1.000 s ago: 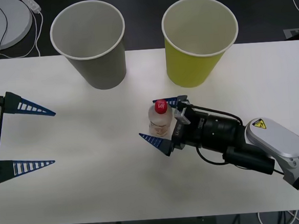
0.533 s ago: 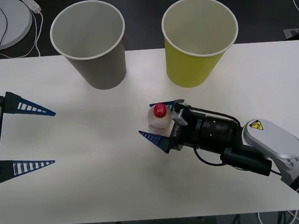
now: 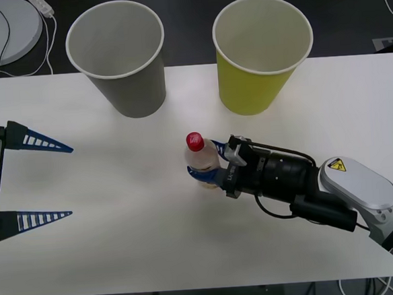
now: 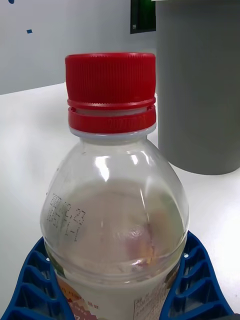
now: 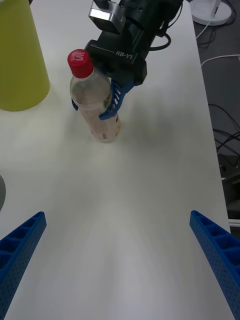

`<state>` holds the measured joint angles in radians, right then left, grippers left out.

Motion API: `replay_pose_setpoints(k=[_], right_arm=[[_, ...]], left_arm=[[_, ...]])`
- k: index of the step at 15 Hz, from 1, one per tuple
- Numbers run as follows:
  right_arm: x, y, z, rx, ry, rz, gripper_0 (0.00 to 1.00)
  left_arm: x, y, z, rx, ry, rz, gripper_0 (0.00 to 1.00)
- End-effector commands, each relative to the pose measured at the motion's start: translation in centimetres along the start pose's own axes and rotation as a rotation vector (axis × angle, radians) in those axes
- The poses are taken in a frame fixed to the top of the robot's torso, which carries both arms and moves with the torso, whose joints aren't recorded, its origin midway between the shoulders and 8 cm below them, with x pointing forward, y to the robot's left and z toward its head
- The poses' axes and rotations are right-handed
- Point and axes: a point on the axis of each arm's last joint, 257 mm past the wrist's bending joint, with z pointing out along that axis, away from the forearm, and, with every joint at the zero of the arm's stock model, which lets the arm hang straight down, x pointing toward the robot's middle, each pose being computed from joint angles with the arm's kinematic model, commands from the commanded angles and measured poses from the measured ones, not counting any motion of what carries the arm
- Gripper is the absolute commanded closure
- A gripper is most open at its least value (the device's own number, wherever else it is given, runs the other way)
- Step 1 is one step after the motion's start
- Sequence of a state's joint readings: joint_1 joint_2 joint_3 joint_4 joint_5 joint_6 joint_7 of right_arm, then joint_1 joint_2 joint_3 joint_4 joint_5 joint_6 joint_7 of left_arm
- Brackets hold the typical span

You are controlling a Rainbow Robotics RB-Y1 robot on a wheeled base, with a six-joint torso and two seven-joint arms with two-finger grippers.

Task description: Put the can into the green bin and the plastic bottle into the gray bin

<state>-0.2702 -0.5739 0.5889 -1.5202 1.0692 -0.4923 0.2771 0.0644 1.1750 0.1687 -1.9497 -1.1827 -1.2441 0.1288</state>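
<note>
Right wrist: ribbed jaws, clear plastic bottle

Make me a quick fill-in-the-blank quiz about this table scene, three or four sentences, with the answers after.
1. The right gripper is shut on the plastic ____.
2. The bottle's cap is ____ in colour.
3. The left gripper is ____, apart from the bottle.
4. On the table, the bin to the robot's left of the green bin is the ____ bin.

Answers: bottle; red; open; gray

front: overhead, facing down on the tabletop | right wrist: pressed close to the plastic bottle | left wrist: farther back, sharing that bottle
</note>
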Motion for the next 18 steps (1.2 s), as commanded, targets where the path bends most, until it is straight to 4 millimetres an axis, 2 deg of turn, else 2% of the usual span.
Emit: replay_pose_setpoints(k=[1,6,18], right_arm=[[0.2,-0.1,-0.2,0.001,0.004,0.000,1.00],[0.0,-0.4,-0.7,0.001,-0.004,0.021,1.00],[-3.2,-1.6,-2.7,-0.008,-0.059,0.110,1.00]], left_arm=[[0.0,0.0,0.0,0.000,0.000,0.000,0.00],[0.0,0.0,0.0,0.000,0.000,0.000,0.00],[0.0,0.0,0.0,0.000,0.000,0.000,0.00]])
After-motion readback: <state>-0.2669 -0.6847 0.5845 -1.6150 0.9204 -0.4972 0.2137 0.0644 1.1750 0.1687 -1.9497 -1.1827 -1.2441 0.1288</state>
